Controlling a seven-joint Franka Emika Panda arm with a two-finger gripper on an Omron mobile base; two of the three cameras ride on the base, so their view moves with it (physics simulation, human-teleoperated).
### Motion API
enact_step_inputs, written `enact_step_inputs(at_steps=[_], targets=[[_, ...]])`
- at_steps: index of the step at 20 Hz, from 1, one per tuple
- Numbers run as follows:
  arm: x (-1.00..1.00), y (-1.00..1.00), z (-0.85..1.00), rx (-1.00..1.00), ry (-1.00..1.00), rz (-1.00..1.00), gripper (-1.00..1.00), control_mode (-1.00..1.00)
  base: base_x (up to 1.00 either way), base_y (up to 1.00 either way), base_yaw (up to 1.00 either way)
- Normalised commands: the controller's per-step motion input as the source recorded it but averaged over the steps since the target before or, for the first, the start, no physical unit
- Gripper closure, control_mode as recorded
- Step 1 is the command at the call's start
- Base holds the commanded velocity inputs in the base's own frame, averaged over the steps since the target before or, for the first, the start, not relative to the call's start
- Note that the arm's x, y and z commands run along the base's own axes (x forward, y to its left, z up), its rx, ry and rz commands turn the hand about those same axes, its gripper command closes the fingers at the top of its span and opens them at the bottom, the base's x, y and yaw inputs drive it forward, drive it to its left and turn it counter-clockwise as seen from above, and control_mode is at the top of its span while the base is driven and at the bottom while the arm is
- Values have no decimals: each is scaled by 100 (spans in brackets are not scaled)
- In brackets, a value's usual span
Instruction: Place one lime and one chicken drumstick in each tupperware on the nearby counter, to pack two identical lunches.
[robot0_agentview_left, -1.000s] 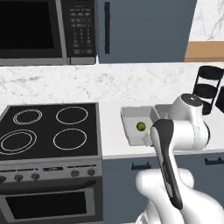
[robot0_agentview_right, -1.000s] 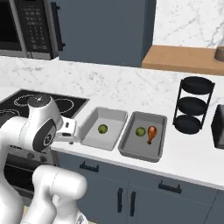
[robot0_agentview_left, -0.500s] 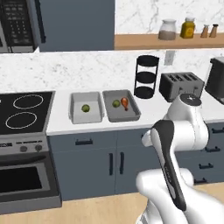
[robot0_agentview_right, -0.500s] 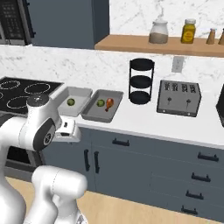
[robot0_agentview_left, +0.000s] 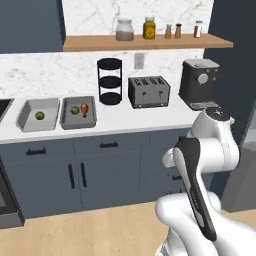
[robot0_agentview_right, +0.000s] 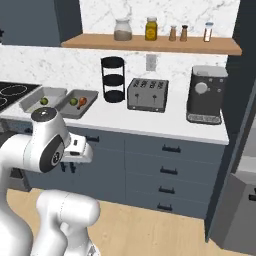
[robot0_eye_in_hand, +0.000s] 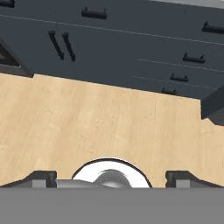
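Two grey tupperware stand side by side at the left of the white counter (robot0_agentview_left: 125, 120). The left tupperware (robot0_agentview_left: 30, 120) (robot0_agentview_right: 35, 105) holds one lime (robot0_agentview_left: 40, 116) (robot0_agentview_right: 44, 101). In the right tupperware (robot0_agentview_left: 67, 121) (robot0_agentview_right: 89, 104) lie a lime (robot0_agentview_left: 74, 110) (robot0_agentview_right: 73, 101) and an orange-brown chicken drumstick (robot0_agentview_left: 85, 108) (robot0_agentview_right: 82, 102). My gripper (robot0_eye_in_hand: 111, 177) is open, with nothing between its fingertips (robot0_eye_in_hand: 41, 177). It points down at the wooden floor, well back from the counter, and the arm is folded close to my body.
A black three-tier rack (robot0_agentview_left: 110, 81), a toaster (robot0_agentview_left: 149, 91) and a coffee machine (robot0_agentview_left: 202, 84) stand on the counter to the right of the containers. A wooden shelf (robot0_agentview_left: 147, 42) carries jars. Dark cabinets with bar handles (robot0_eye_in_hand: 131, 48) run below, with a stove (robot0_agentview_right: 10, 92) at the left.
The base has driven back and to the right, so the counter and both containers now lie farther off and to the left. The food has not moved. The gripper stays open.
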Motion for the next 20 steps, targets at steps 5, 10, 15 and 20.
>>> enact_step_inputs(at_steps=[5,10,15,20], targets=[[0,0,0,0,0,0,-100,100,-35,-100,-13],[0,0,0,0,0,0,-100,100,-2,-100,-14],[0,0,0,0,0,0,-100,100,3,-100,-13],[0,0,0,0,0,0,-100,100,21,-100,-9]])
